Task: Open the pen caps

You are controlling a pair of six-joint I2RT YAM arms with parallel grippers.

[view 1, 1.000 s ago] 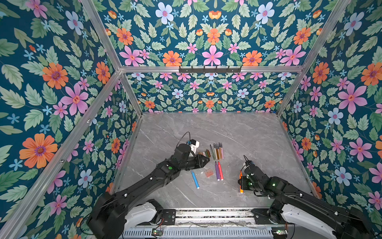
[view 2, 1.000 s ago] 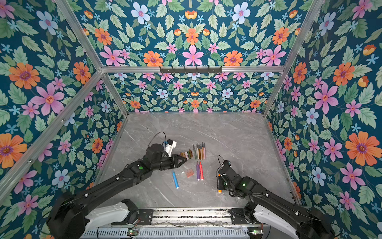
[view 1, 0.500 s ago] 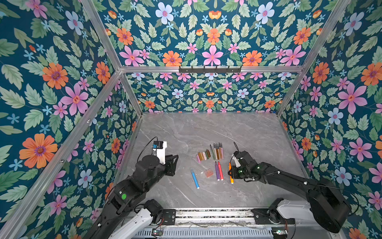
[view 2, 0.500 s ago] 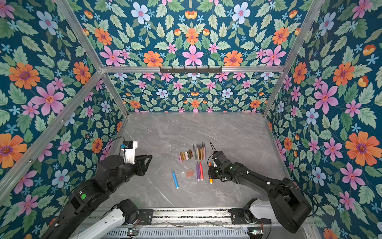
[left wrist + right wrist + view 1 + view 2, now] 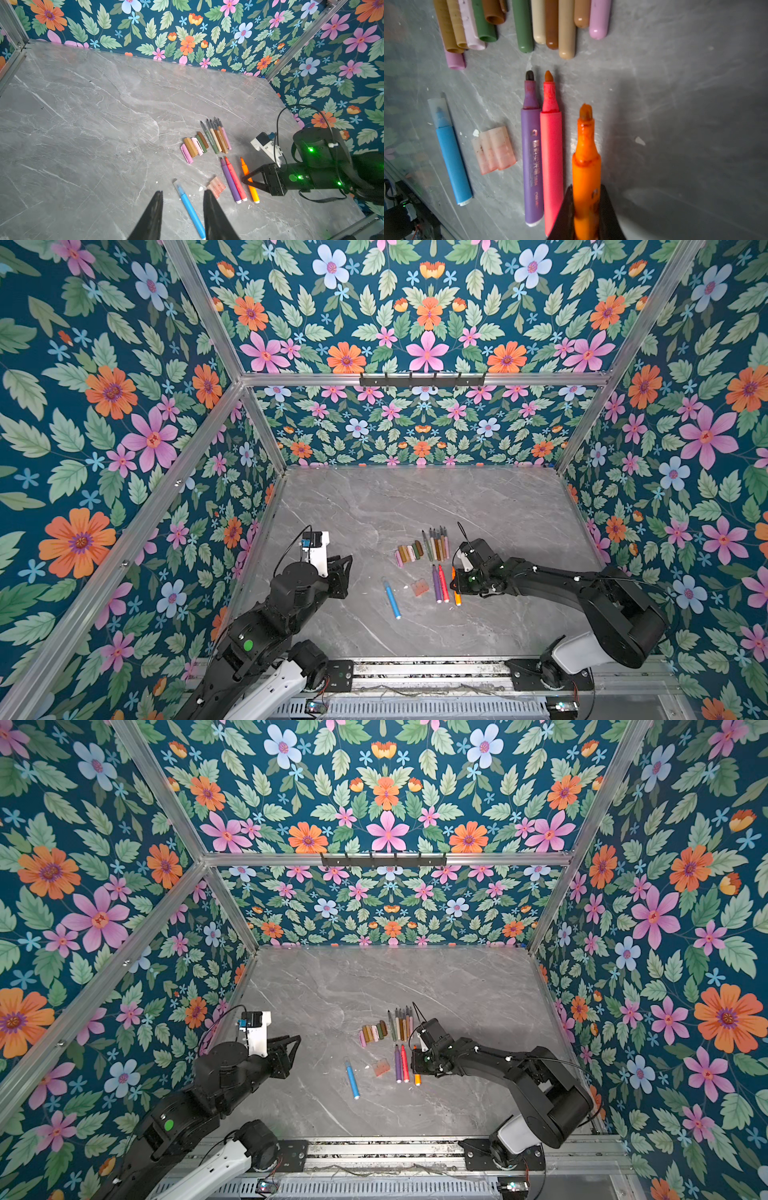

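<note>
Right gripper (image 5: 586, 188): low over the grey marble tabletop (image 5: 83, 124), fingers pinched on the barrel of the orange marker (image 5: 586, 145).
Orange marker: uncapped, with its tip pointing straight ahead of the right gripper's fingers and its rear end sticking out behind them. It looks to be held just above the tabletop, though contact is hard to rule out.
Left gripper (image 5: 183, 192): fingers spread with nothing between them, raised above the tabletop, well apart from the right gripper.
Blue marker (image 5: 190, 209): flat on the tabletop below and ahead of the left gripper, seen through the gap between its fingers. A translucent cap (image 5: 439, 112) sits on its tip.
Pink-red marker (image 5: 552, 158): uncapped, just beside the orange marker on the side toward the left gripper, and parallel to it.
Purple marker (image 5: 531, 158): uncapped, touching the pink-red marker on its far side from the right gripper.
Translucent reddish caps (image 5: 494, 149): a small cluster lying side by side, loose on the tabletop between the purple marker and the blue marker, ahead of the left gripper.
Pen caps (image 5: 194, 146): a row in pink, tan, olive and brown, lying touching one another. They are ahead of the right gripper, beyond the purple marker's tip and off toward the left gripper's side.
Thin pens (image 5: 217, 137): a tight row of uncapped bodies straight ahead of the right gripper, just beside the row of pen caps.
</note>
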